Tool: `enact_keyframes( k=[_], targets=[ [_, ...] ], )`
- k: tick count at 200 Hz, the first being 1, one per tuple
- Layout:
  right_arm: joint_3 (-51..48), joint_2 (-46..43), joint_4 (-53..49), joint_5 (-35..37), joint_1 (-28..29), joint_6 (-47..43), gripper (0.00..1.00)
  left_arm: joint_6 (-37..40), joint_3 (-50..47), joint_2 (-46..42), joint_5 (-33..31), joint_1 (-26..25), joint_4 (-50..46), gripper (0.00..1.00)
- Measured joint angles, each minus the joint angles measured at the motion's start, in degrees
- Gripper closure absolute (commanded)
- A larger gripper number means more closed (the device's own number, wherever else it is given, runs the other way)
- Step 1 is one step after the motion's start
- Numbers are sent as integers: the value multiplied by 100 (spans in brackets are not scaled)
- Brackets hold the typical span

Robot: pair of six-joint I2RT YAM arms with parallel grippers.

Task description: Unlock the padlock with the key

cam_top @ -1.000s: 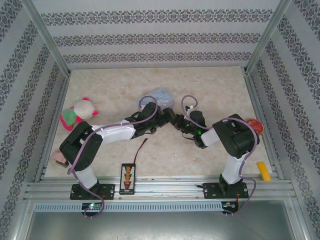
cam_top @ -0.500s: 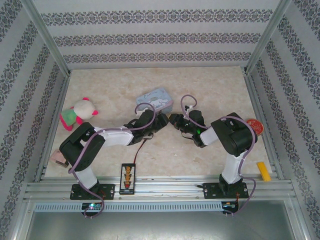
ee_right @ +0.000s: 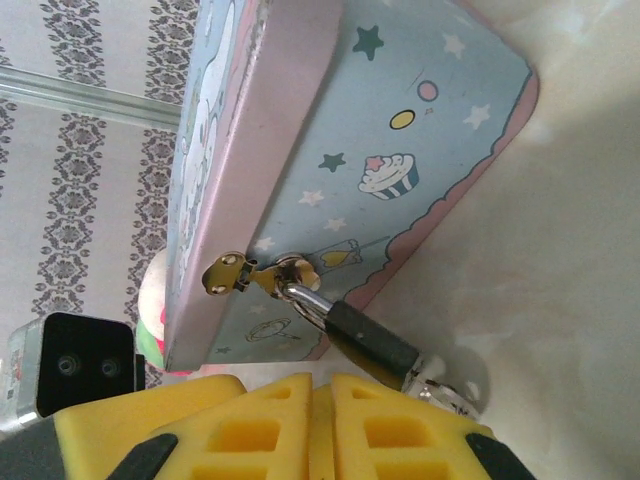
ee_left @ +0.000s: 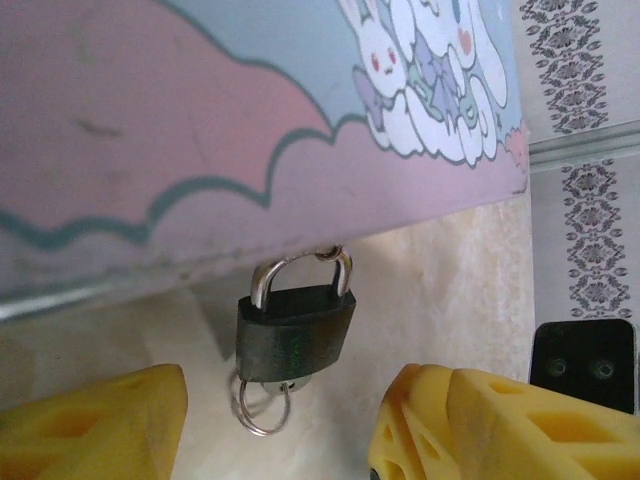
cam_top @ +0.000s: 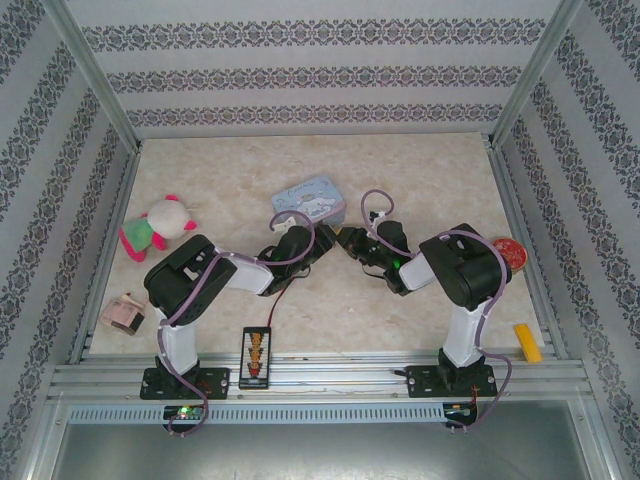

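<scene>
Left arm: drawn back toward its base since 1.0 s ago; tin now uncovered | left gripper: fingers apart, facing padlock | padlock: hanging on tin latch, ring beneath | right gripper: fingers together.

Pair of arms, left arm and right arm – white link shells, black joint housings, black base plates. Lilac cable looped along each. Small green light on the right forearm.

Left gripper: yellow plastic fingers, triangular lattice cut-outs.

Right gripper: matching yellow fingers, square and triangular recesses – dark grey mounts at the corners.
</scene>
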Motion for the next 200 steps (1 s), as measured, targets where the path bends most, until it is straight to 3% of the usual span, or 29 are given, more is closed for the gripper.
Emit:
enact_keyframes(
  k=[29,69,90,144,200],
  targets=[
    [4,2,59,0,-2,0,85,42,0,0,-42,7,33,34],
    [-39,2,72,2,-131,0,85,269,50,20,-140,13,4,34],
    [-136,-9,37,0,-232,-2,85,380,116,90,-186,13,-9,42],
    [-199,-140,-164,-2,-431,-42,85,673,306,249,-245,20,-192,47],
    [448,-15,-848,-306,-588,-339,96,960,444,374,-260,42,-282,55]
  ],
)
